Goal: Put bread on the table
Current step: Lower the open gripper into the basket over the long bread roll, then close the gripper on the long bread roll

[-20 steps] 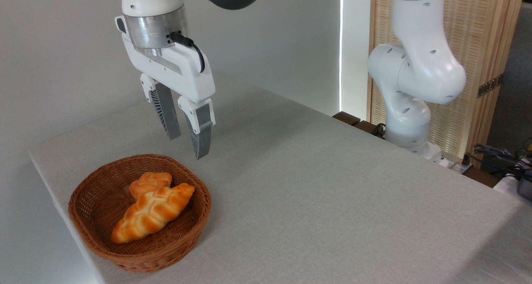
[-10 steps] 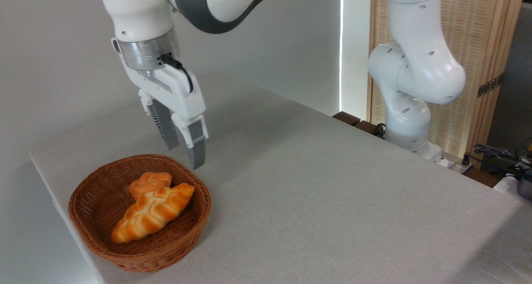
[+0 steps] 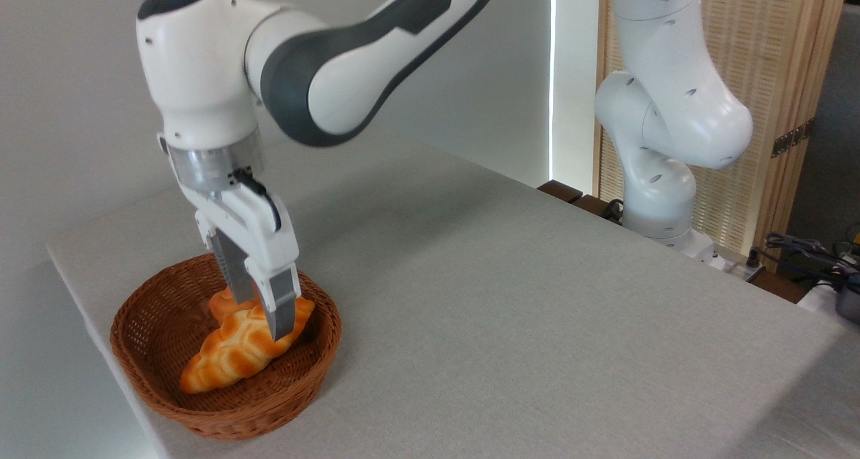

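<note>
The long braided golden bread (image 3: 225, 358) lies slanted in the brown wicker basket (image 3: 138, 371) at the table's near left corner. My gripper (image 3: 259, 316) has come down into the basket and stands open. Its front finger (image 3: 282, 311) is against the loaf's upper right end. The rear finger is on the far side, in full view in front of the small round bun (image 3: 218, 304). The loaf rests on the basket floor. The table (image 3: 510, 311), covered in grey-beige cloth, stretches to the right.
The arm's white base column (image 3: 662, 150) stands at the back right edge of the table. Cables and a dark device (image 3: 820, 257) lie past the right edge. A slatted wooden screen stands behind the base.
The gripper has dropped from above the basket's far rim down and to the left into the basket, so its fingers now straddle the loaf's upper end. The bread has not moved.
</note>
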You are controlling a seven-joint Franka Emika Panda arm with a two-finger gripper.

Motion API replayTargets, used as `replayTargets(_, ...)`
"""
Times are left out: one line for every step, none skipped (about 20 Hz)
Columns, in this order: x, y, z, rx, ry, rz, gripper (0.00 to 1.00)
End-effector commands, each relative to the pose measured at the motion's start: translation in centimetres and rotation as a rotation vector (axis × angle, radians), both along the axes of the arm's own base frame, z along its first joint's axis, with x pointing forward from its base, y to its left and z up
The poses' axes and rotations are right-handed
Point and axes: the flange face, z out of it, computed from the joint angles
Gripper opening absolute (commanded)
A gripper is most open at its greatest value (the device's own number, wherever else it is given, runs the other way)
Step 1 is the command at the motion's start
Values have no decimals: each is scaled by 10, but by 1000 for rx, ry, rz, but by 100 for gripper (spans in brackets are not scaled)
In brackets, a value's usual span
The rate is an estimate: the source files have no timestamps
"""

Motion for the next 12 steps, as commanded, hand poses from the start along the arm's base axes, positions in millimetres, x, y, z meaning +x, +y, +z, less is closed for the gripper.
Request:
replayTargets(6,-10,-11,-8,-2,8,100)
replayTargets(6,-11,-14,-8,2,6,100)
replayTargets(7,-11,-20,-5,11,4,100)
replayTargets(9,-11,-26,-5,17,3,100)
replayTargets(10,-11,-28,-6,11,4,100)
replayTargets(12,-12,-29,-8,2,4,100)
replayTargets(12,-15,-32,-9,7,-1,100)
replayTargets(11,-21,-33,-12,9,-9,100)
replayTargets(11,-23,-35,-13,12,-12,100)
replayTargets(11,-24,-38,-11,16,-16,100)
replayTargets(11,-24,-40,-11,19,-19,90)
replayTargets(11,-24,-40,-12,19,-18,72)
